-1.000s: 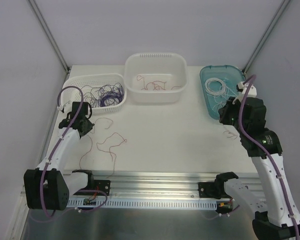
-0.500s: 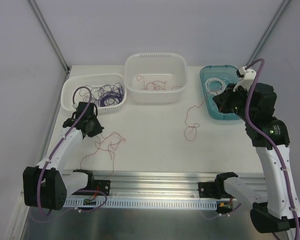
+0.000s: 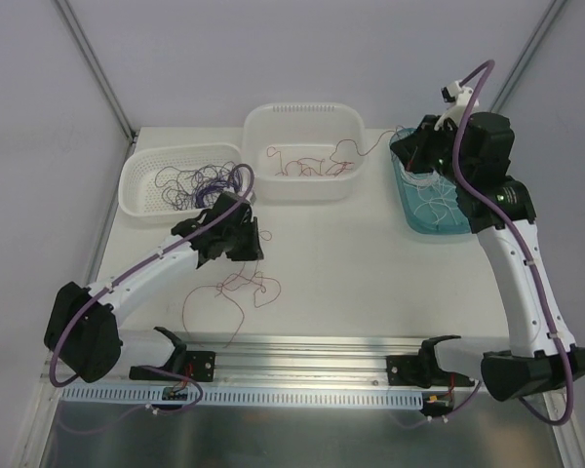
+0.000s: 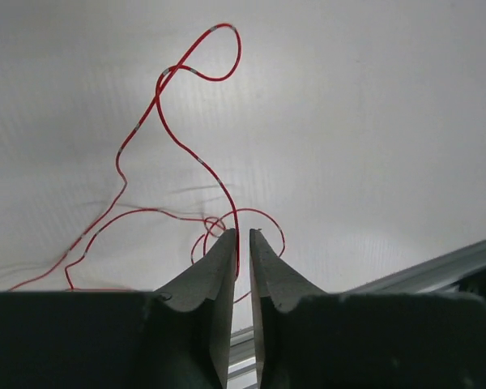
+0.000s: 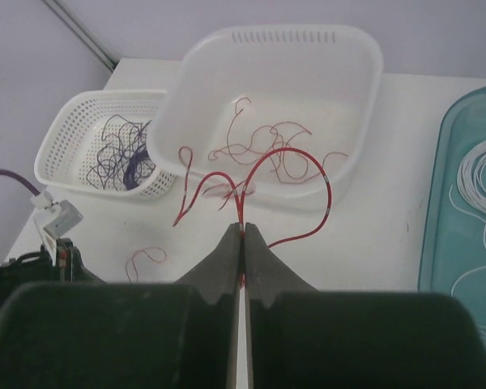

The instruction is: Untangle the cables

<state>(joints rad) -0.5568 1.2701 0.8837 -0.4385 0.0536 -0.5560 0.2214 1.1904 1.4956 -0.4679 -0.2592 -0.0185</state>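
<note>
Right claw (image 5: 241,229) pinched 1 red cable (image 5: 327,194), seemingly bound for the white tub (image 5: 292,34); left claw (image 4: 241,235) stood barely parted; next, probably, release above the tub.

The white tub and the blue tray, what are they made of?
The white tub looks like smooth, milky plastic, since light glows softly through its walls. The blue tray is probably shiny, tinted plastic, because its colour looks a bit see-through.

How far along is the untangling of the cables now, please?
Done: purple cables lie in the basket, red ones in the white tub, white ones in the teal tray. In hand: the right gripper, jaws shut, holds a red cable near the tub. Remaining: a red tangle on the table by the left gripper.
</note>
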